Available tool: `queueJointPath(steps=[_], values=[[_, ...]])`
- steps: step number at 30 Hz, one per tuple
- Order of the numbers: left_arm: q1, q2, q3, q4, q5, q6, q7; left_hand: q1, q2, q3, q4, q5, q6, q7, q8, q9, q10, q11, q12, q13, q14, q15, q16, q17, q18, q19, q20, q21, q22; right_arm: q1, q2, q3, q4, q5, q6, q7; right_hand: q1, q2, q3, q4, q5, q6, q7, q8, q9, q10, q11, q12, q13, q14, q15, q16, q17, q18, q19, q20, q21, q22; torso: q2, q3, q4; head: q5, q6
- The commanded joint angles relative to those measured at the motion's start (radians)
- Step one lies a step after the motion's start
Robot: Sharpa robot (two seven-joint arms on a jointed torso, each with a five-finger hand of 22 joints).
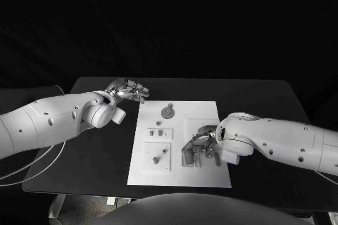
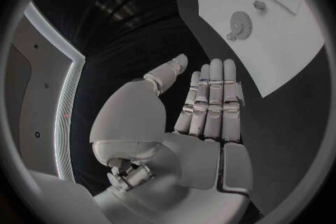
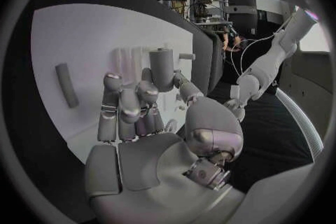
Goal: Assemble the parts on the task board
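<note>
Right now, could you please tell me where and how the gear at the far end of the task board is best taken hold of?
Probably by its toothed rim, coming from straight above. The gear lies flat on the task board, so only its edge offers opposing sides to pinch. The open left hand hovers nearest, just off the board's far corner.

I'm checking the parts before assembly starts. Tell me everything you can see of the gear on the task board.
The gear is a small grey toothed disc lying flat near the far end of the white task board, with a small tab just beyond it on its far side. The left wrist view shows its fine teeth and a small knob beside it. Its material cannot be told. Nothing touches it: the left hand hovers off the board's far-left corner, and the right hand is further down the board.
</note>
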Motion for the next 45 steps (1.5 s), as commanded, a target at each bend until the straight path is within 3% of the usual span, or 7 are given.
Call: queueJointPath(steps=[1, 14, 32, 45], values=[[0.001, 0.0, 0.0, 0.003, 0.005, 0.012, 0.005, -0.008, 0.001, -0.001, 0.005, 0.006, -0.008, 0.0, 0.004, -0.001, 0.005, 0.002, -0.002, -0.001, 0.006, 0.002, -0.005, 0.002, 0.009, 0.004, -0.001, -0.004, 0.001, -0.005, -0.003, 0.0, 0.002, 0.013, 0.025, -0.007, -0.003, 0.008, 0.021, -0.016, 0.002, 0.007, 0.008, 0.003, 0.003, -0.004, 0.0, 0.004, -0.001, -0.002, -0.007, 0.0, 0.001, 0.013, 0.002, 0.003, 0.001, 0.02, 0.0, 0.0006, 0.0002, 0.001, -0.001], [0.001, -0.002, 0.0, 0.004, 0.005, 0.012, 0.004, -0.009, 0.001, -0.001, 0.006, 0.006, -0.008, 0.0, 0.004, -0.002, 0.005, 0.003, -0.002, -0.002, 0.006, 0.002, -0.007, 0.003, 0.009, 0.003, 0.0, -0.005, 0.001, -0.023, 0.002, 0.0, -0.004, -0.021, 0.014, -0.006, -0.025, 0.008, 0.028, -0.005, 0.002, 0.006, 0.008, 0.002, 0.004, -0.005, 0.0, 0.005, -0.001, -0.003, -0.007, 0.001, 0.002, 0.013, 0.0, 0.003, 0.003, 0.02, 0.0, 0.0003, 0.0008, 0.002, -0.002], [0.001, -0.002, 0.0, 0.004, 0.005, 0.01, 0.005, -0.01, 0.001, -0.001, 0.007, 0.006, -0.008, 0.0, 0.005, -0.002, 0.005, 0.003, -0.002, -0.002, 0.006, 0.003, -0.009, 0.006, 0.009, 0.003, 0.0, -0.006, 0.002, -0.027, 0.013, 0.0, -0.013, -0.064, -0.014, -0.002, -0.062, -0.022, 0.047, 0.029, 0.002, 0.0, 0.01, -0.001, 0.006, -0.011, 0.001, 0.005, -0.002, -0.011, -0.008, -0.001, -0.006, 0.013, -0.002, 0.001, 0.004, 0.019, 0.0, 0.0007, 0.0006, 0.002, -0.001], [0.001, -0.003, 0.0, 0.004, 0.005, 0.011, 0.003, -0.01, 0.001, -0.001, 0.008, 0.006, -0.008, 0.0, 0.005, -0.002, 0.005, 0.003, -0.002, -0.002, 0.006, 0.003, -0.01, 0.007, 0.009, 0.003, 0.0, -0.006, 0.002, -0.029, 0.012, 0.0, -0.006, -0.064, -0.031, 0.008, -0.067, -0.021, 0.052, 0.037, 0.002, 0.001, 0.01, 0.0, 0.007, -0.011, 0.001, 0.006, -0.002, -0.01, -0.009, -0.001, -0.006, 0.013, -0.001, 0.0, 0.005, 0.019, 0.0, 0.0006, 0.0003, 0.004, -0.002]])
